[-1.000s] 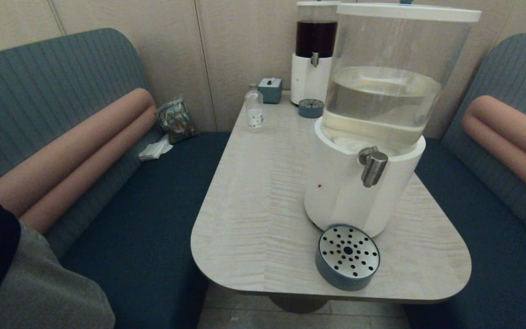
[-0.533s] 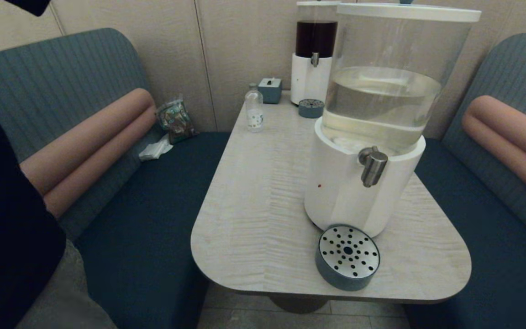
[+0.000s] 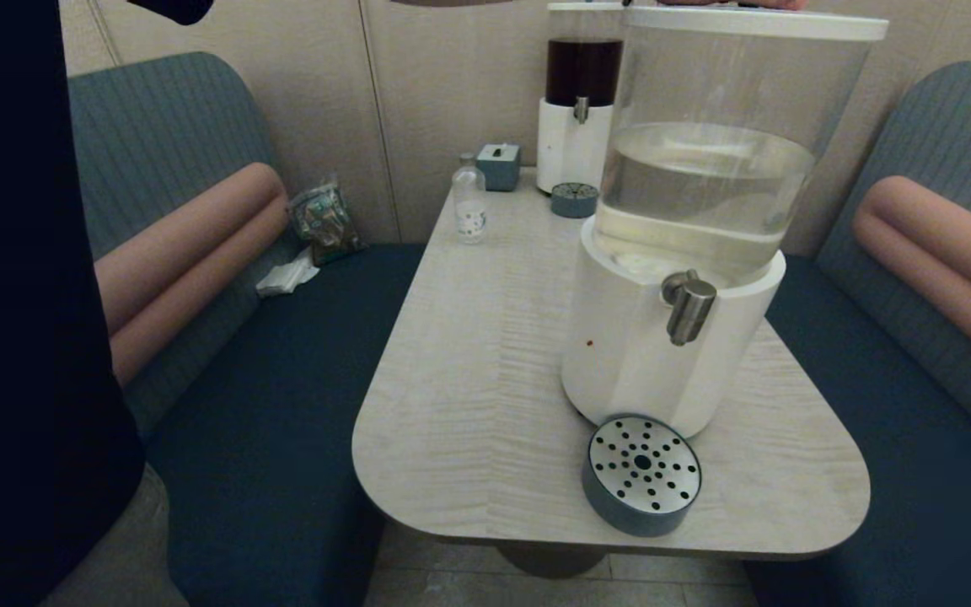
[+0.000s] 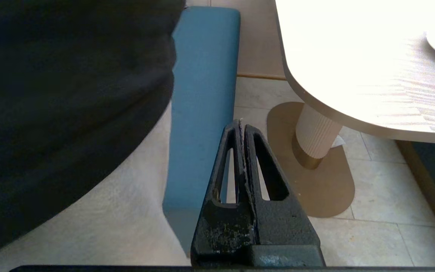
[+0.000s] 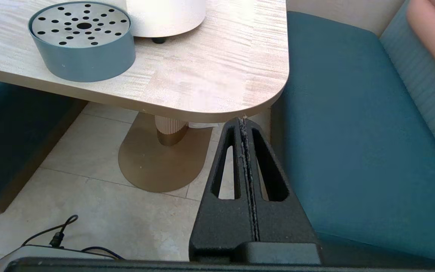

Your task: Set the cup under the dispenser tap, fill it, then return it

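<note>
No grey-green cup shows in any view. The big dispenser [image 3: 671, 337], white-based with a clear tank of clear liquid, stands on the table's near right part. Its brushed-steel tap [image 3: 689, 308] sticks out over the round blue-grey tray [image 3: 641, 474] with a perforated metal top [image 5: 79, 24]. My left gripper [image 4: 242, 126] hangs shut below the table's near left corner, over the floor. My right gripper [image 5: 244, 122] is shut too, low beside the table's near right corner. Neither gripper appears in the head view.
A person in dark clothing [image 3: 22, 337] fills the left of the head view, an arm reaching over the dispenser lid. A dark-liquid dispenser [image 3: 580, 110], small bottle [image 3: 469, 202] and small box [image 3: 499, 165] stand at the table's far end. Blue benches [image 5: 353, 132] flank the table [image 3: 469, 405].
The person at the left has leaned further into view and stretched an arm across the top, above the big dispenser. Nothing on the table has moved.
</note>
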You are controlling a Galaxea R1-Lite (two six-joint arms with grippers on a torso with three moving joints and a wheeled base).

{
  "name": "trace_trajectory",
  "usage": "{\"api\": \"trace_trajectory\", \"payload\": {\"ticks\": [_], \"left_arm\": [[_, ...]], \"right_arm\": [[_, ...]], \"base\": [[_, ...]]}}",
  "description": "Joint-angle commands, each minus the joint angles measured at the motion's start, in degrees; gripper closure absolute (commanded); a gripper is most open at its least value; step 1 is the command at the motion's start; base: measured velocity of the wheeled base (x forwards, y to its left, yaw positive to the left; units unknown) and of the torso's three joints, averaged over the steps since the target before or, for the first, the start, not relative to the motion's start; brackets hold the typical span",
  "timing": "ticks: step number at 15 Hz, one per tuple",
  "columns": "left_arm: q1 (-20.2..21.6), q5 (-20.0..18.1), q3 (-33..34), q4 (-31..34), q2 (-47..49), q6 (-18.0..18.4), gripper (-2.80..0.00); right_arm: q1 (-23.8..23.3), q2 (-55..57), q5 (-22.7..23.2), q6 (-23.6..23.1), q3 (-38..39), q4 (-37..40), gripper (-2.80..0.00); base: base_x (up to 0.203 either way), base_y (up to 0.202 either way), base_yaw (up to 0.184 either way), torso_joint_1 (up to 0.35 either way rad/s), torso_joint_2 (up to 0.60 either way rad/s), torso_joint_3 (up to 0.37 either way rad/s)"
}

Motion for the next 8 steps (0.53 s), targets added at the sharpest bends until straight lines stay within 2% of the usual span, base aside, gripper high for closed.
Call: {"api": "trace_trajectory", "payload": {"ticks": [1,8], "left_arm": [[0.00,0.03,0.00,0.00,0.10,-0.08,0.00],[0.00,0.03,0.00,0.00,0.10,-0.08,0.00]], "right_arm": [[0.00,-0.02,0.05,-0.04,0.00,0.01,0.00],[0.00,-0.02,0.05,-0.04,0.00,0.01,0.00]], "base": [[0.000,0.000,0.000,0.000,0.00,0.000],[0.000,0.000,0.000,0.000,0.00,0.000]]}}
